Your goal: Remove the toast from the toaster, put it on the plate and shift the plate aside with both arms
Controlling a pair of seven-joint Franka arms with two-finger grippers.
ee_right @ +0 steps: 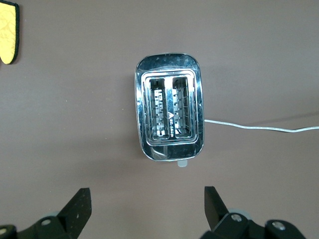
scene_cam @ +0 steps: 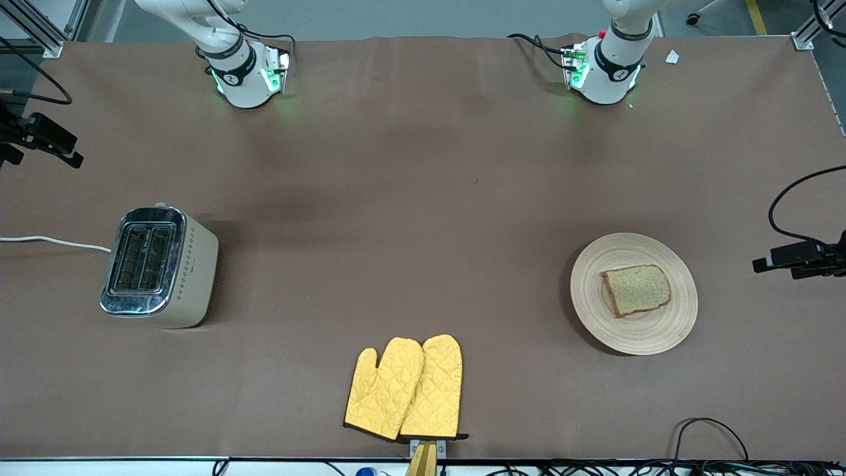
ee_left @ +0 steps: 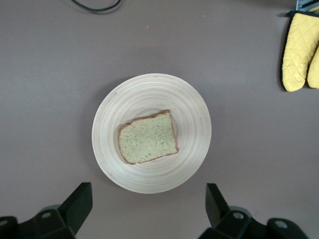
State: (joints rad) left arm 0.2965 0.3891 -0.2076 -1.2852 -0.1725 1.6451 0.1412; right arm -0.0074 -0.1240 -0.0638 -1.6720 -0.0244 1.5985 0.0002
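Note:
The toast [scene_cam: 636, 289] [ee_left: 148, 137], a tan slice with a brown crust, lies flat on the round pale wooden plate [scene_cam: 681, 314] [ee_left: 192, 104] toward the left arm's end of the table. High above the plate hangs my left gripper [ee_left: 148, 201], open and holding nothing. Over the toaster [ee_right: 168, 113] my right gripper [ee_right: 148, 204] is also open and holding nothing. In the front view the two arm bases show, and both hands are at the sides of its frame.
A steel toaster [scene_cam: 158, 266] with two empty slots stands toward the right arm's end, its white cord [scene_cam: 53, 241] running off the table. Two yellow quilted oven mitts [scene_cam: 406, 389] lie near the front camera's edge. My black grippers hang at both table ends.

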